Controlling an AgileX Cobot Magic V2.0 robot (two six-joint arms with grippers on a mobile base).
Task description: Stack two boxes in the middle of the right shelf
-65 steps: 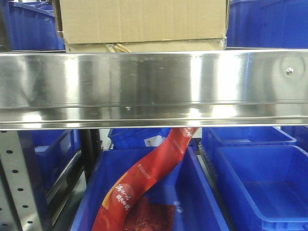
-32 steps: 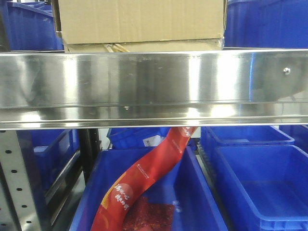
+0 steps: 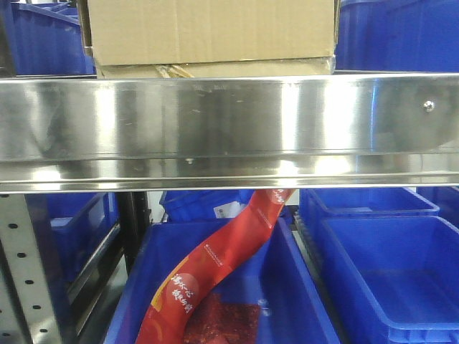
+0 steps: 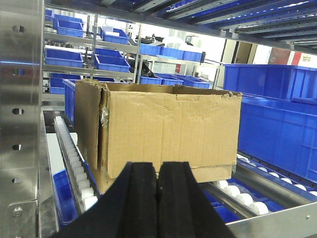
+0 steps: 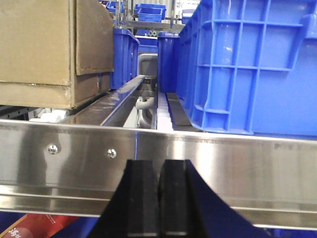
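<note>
**Steel lip blocks the bottom of the stack**

Steel shelf (image 3: 229,129) lip fills the middle of the front view; it cuts off the bottom of whatever sits on it. Above the lip: large box (image 3: 211,32), top out of frame. Under it a thin strip of the flat box (image 3: 215,69), only its front edge showing, with torn tape bits near the left. Large box rests on the flat box, both on the shelf rollers.

Left wrist view: large box (image 4: 163,131) seen corner-on, creased, top flap edge ragged. Flat box barely visible beneath it, partly hidden by the left hand (image 4: 158,198). Left hand pads pressed together, nothing between them, apart from the box. Rollers (image 4: 79,168) run along the box's left side; a steel upright (image 4: 20,124) covers the left edge of the frame.

Right wrist view: right hand (image 5: 159,198) pads together, empty, in front of the shelf (image 5: 198,163) lip. Large box (image 5: 49,44) cut off at upper left, flat box (image 5: 44,94) under it. Blue bin (image 5: 252,64) at right on the same shelf, apart from the boxes; channel between them shows a rail and white rollers.

Below the shelf: blue bin (image 3: 215,287) with a red packet (image 3: 215,265), its upper end hidden behind the lip. Lettering on it unreadable.
</note>
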